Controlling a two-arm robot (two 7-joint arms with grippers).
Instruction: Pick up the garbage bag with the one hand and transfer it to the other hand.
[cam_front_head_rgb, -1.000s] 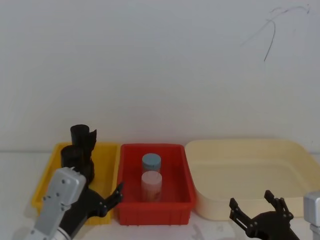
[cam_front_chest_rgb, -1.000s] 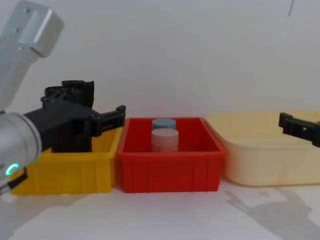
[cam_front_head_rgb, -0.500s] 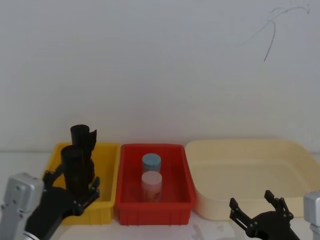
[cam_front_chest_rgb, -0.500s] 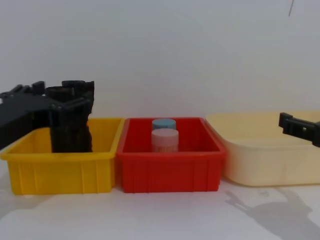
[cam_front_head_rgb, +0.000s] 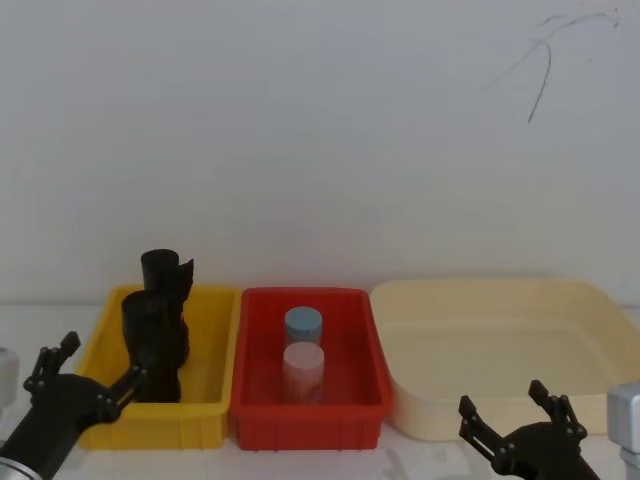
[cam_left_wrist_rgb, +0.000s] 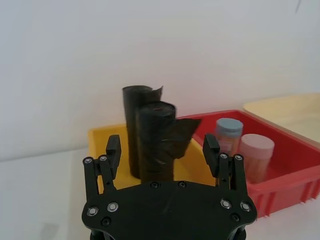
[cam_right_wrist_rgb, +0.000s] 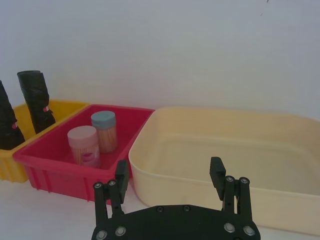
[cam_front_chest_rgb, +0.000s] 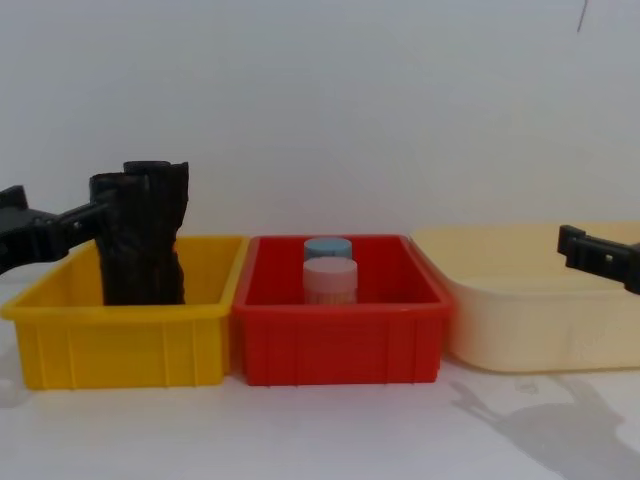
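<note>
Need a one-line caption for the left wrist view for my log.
Open left gripper lined up on the near bag roll, second roll behind it, both upright in the yellow bin.

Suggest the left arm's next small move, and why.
Probably ease the left gripper forward so its open jaws straddle the nearer tall black crinkled-plastic roll in the yellow plastic bin; the roll sits centred ahead of the jaws, not yet between them.
</note>
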